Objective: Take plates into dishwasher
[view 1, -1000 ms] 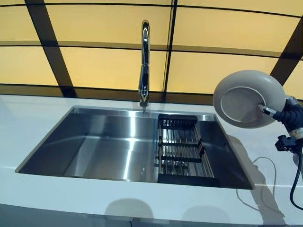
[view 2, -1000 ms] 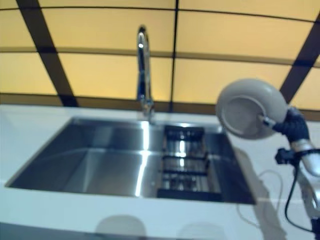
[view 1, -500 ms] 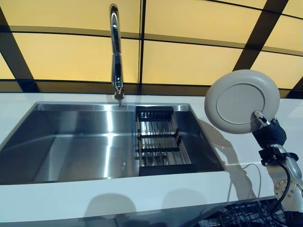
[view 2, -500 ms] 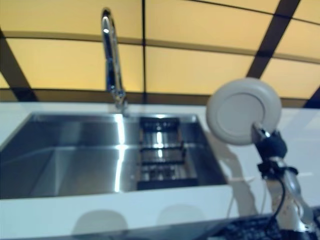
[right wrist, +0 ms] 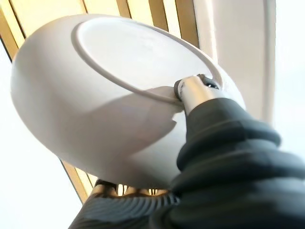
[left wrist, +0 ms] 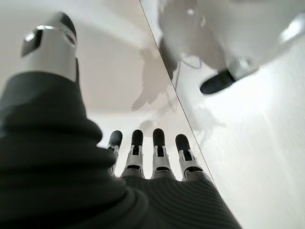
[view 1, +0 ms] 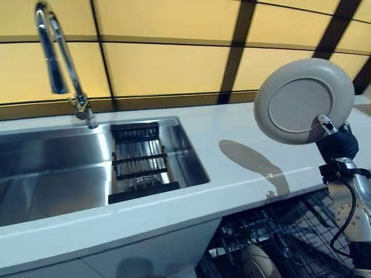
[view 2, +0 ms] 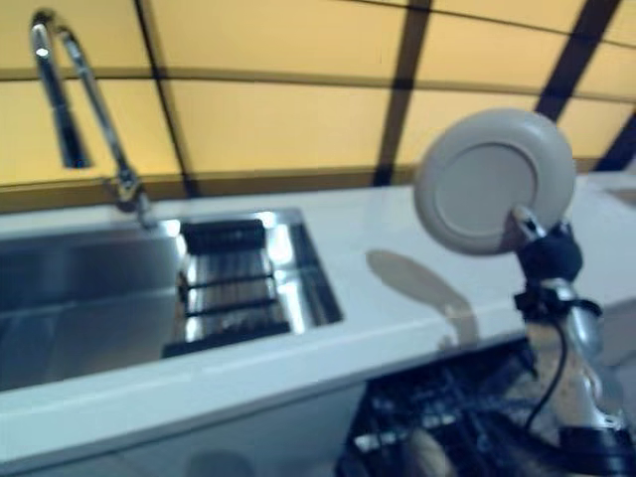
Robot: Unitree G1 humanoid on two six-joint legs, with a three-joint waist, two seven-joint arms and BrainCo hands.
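- Progress, judged from the scene: one plate is lifted and on its way, at least one pale dish seems already racked, and the plate in hand is not yet placed.
- Faucet (view 1: 58, 58) stands at the far left, behind the sink (view 1: 52, 174); the basin shows no plates that I can make out.
- Sink rack (view 1: 139, 162), a dark slatted insert, sits in the sink's right end and looks bare.
- Countertop (view 1: 232, 168) runs right from the sink; the stretch between the sink and the raised plate carries nothing but the plate's shadow.
- Dishwasher rack (view 1: 290, 237), a dark wire basket, shows below the countertop's front edge, well right of the sink; the dishwasher is therefore open and ready.
- Pale round dish (view 1: 255, 263) stands in that rack near its front; it looks like a plate already loaded, though only part of it shows.
- Plate (view 1: 304, 99), pale grey with a round foot ring, is held high above the countertop, right of the sink and above the dishwasher rack, standing on edge with its underside toward the camera.
- Right hand (view 1: 335, 139) grips the plate at its lower rim, thumb pressed on the underside in the right wrist view and the fingers curled round behind.
- Left hand (left wrist: 152, 152) shows only in its own wrist view, fingers straight and holding nothing, idle.
- Left to do: lower the plate past the countertop's edge into a slot of the dishwasher rack and let go.
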